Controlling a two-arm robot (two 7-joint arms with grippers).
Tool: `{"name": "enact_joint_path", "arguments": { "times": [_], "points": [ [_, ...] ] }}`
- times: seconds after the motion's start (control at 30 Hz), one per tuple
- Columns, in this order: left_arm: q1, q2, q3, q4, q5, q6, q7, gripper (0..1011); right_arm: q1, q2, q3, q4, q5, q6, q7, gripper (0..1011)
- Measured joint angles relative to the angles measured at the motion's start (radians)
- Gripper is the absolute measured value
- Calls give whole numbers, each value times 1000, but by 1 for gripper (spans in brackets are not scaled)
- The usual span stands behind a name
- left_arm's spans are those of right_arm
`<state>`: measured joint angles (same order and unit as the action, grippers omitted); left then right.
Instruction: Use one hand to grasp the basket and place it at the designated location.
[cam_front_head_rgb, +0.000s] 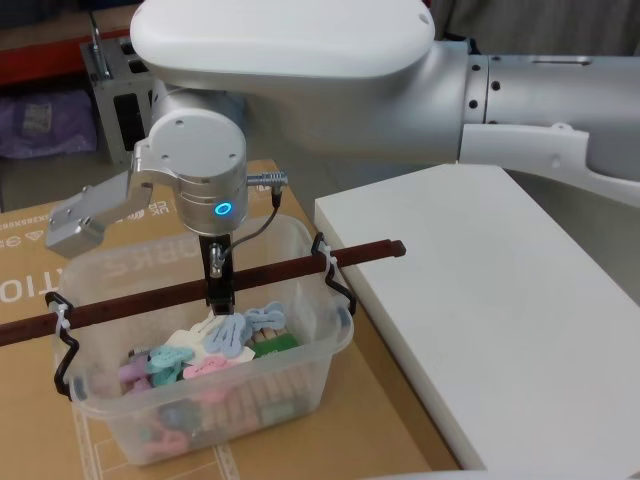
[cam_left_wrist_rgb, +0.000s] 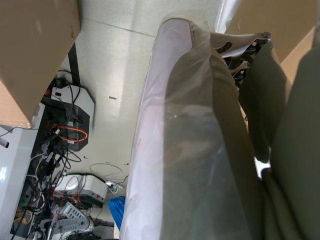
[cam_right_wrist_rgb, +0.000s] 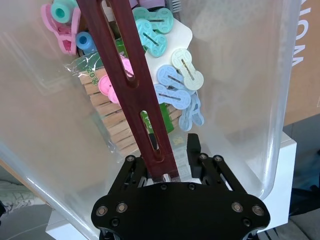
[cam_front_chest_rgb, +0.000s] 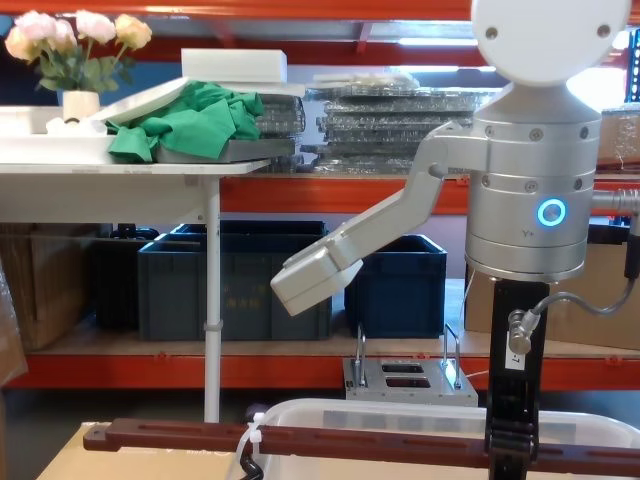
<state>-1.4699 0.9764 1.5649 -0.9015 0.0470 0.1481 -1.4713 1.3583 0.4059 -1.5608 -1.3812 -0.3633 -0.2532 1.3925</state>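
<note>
Translucent milky-white plastic basket (cam_front_head_rgb: 330, 345) sits nearest, over brown cardboard sheeting (cam_front_head_rgb: 30, 270), just beside a white flat slab (cam_front_head_rgb: 500, 300). Its long reddish-brown bar handle (cam_front_head_rgb: 130, 305) spans the rim, tied on by a white zip-tie (cam_front_head_rgb: 62, 320). The right gripper (cam_front_head_rgb: 219, 298) reaches straight down and is clamped on that bar near mid-length. The right wrist view adds the bar's slots and pastel clothes pegs (cam_right_wrist_rgb: 170, 85) in the basket. The chest view adds dark blue crates (cam_front_chest_rgb: 230, 280) far behind. The left gripper (cam_left_wrist_rgb: 245, 50) hangs above the floor; its state cannot be told.
</note>
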Motion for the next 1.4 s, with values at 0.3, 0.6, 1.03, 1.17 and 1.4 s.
{"name": "enact_joint_path", "arguments": {
  "times": [0.3,0.6,1.03,1.17,1.4],
  "points": [
    [0,0,0,0,0,0,0,0,0,1,0,1,1,0,0,169],
    [0,0,0,0,0,0,0,0,-1,2,-1,0,0,2,-2,115],
    [0,0,0,0,0,0,0,0,-2,6,0,-10,1,9,0,115],
    [0,0,0,0,0,0,0,0,-2,10,3,-12,4,10,1,115],
    [0,0,0,0,0,0,0,0,8,43,32,-32,40,12,5,114]
  ]
}}
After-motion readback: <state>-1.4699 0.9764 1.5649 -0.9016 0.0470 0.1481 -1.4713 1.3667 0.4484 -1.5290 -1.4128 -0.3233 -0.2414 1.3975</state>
